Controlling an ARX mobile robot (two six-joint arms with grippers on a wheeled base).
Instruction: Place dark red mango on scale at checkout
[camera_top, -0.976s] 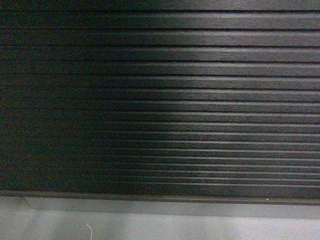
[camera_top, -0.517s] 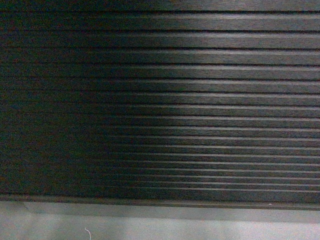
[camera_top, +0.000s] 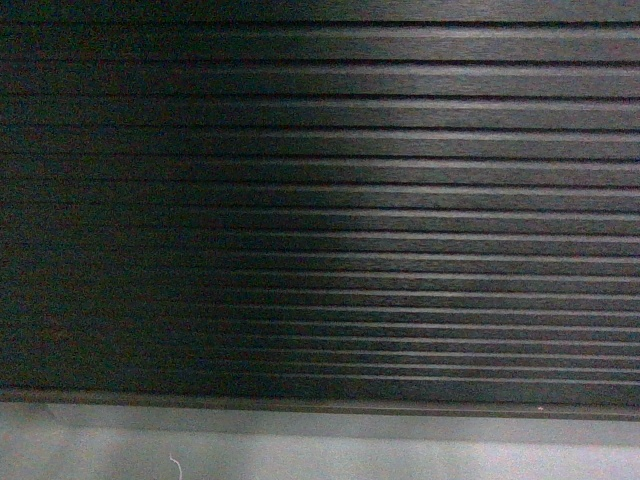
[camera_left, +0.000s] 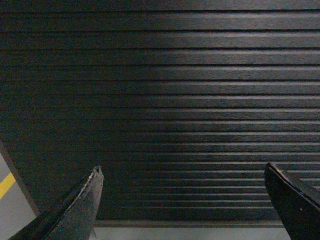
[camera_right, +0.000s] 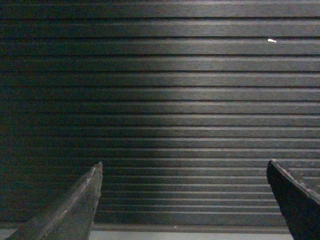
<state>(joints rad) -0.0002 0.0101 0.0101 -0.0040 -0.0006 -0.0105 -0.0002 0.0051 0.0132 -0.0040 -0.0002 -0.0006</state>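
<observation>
**A:** ok so what's the head cam got? All I see is the checkout (camera_top: 330, 200), that dark ribbed front panel filling nearly the whole view, with the grey plinth (camera_top: 320, 440) in a strip along the bottom. Little white squiggle (camera_top: 176, 466) on the plinth, low left, can't tell what it is.

**B:** same story on the wrists. Left gripper (camera_left: 185, 172) has its two dark fingers poking up from the bottom corners, spread wide, nothing between them but ribbed panel. There's a bit of grey floor (camera_left: 12, 205) at the far left edge with a yellow line (camera_left: 6, 184) on it.

**A:** and the right gripper (camera_right: 185, 167)?

**B:** also wide apart, empty, pointed straight at the panel. Small white speck (camera_right: 271, 40) on one of the ribs, upper right. Plinth just peeks in at the very bottom.

**A:** where's the mango though? And the scale?

**B:** neither shows in any of the three views. It's panel, plinth, and gripper tips only, so I can't say where they are. Countertop isn't in view either.
</observation>
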